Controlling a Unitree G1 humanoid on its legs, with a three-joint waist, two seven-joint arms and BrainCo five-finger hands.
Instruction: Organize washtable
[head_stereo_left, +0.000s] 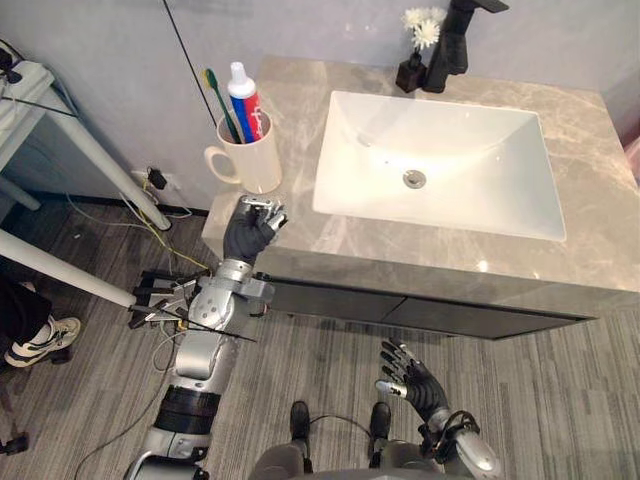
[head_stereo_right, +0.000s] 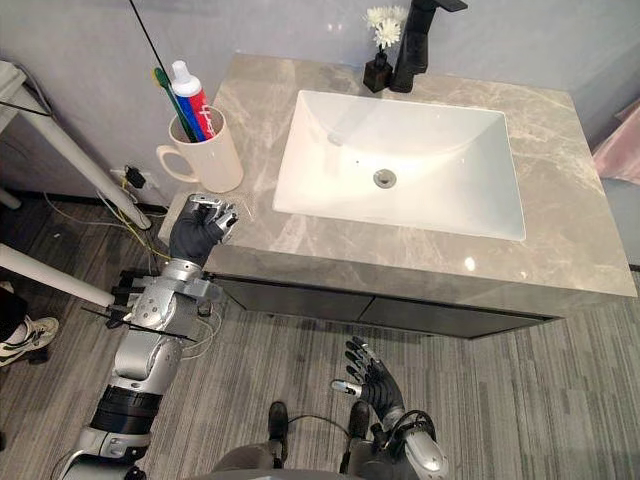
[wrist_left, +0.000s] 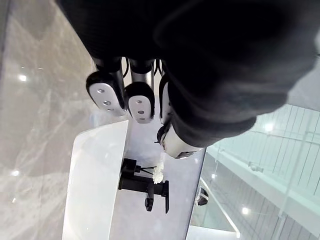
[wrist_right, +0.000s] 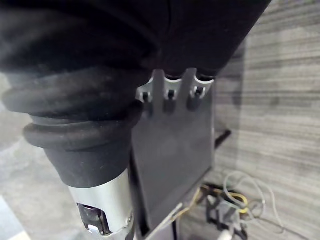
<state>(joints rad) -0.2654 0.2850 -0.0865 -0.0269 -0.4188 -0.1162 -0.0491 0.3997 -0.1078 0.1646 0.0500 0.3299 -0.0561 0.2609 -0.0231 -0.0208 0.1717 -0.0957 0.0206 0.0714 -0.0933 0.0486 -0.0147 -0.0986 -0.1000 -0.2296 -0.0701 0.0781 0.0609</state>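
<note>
A white mug (head_stereo_left: 247, 157) stands at the left end of the marble washtable (head_stereo_left: 590, 200), upright, with a green toothbrush (head_stereo_left: 214, 88) and a white, red and blue toothpaste tube (head_stereo_left: 246, 97) in it. My left hand (head_stereo_left: 250, 230) hovers at the table's front left corner, just in front of the mug, fingers (wrist_left: 137, 100) curled and holding nothing. My right hand (head_stereo_left: 410, 375) hangs low in front of the cabinet, below the countertop, with its fingers spread. A black faucet (head_stereo_left: 455, 40) and a small black vase with white flowers (head_stereo_left: 415, 50) stand behind the white basin (head_stereo_left: 440, 160).
White table legs (head_stereo_left: 90, 150) slant past the washtable's left side. Cables lie on the floor by the wall, and a power plug sits in a wall socket. A person's shoe (head_stereo_left: 38, 340) shows at the left edge. Dark cabinet fronts (head_stereo_left: 400, 310) sit under the counter.
</note>
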